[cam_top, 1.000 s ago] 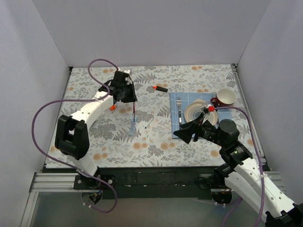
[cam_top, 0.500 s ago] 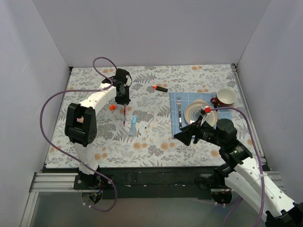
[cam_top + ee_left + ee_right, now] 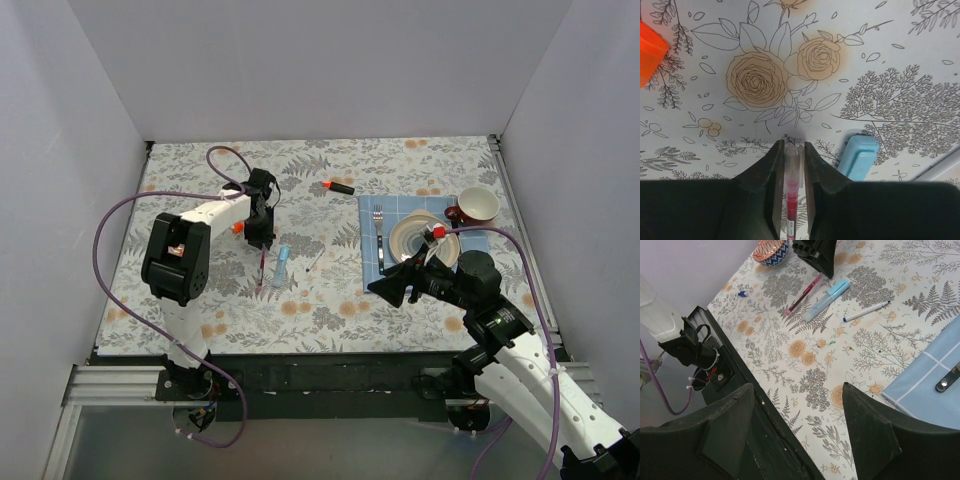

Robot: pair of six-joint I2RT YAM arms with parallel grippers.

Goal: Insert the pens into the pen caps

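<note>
Nearest, the right tool (image 3: pixel 392 287) is hanging released over the near right of the bench (image 3: pixel 330 310), grasping nothing. Farther in and to the left, the left tool (image 3: pixel 790 146) is clenching the maroon-red pen (image 3: pixel 791 200), with the light-blue marker (image 3: pixel 857 156) lying just to its right. In my judgement this step is calling for laying the pen down on the bench and letting it go. The orange-red cap (image 3: pixel 649 55) is lying to the left, cut off by the frame edge. No maroon-red cap is showing, and I cannot tell whether the pen's tip is touching the bench.
</note>
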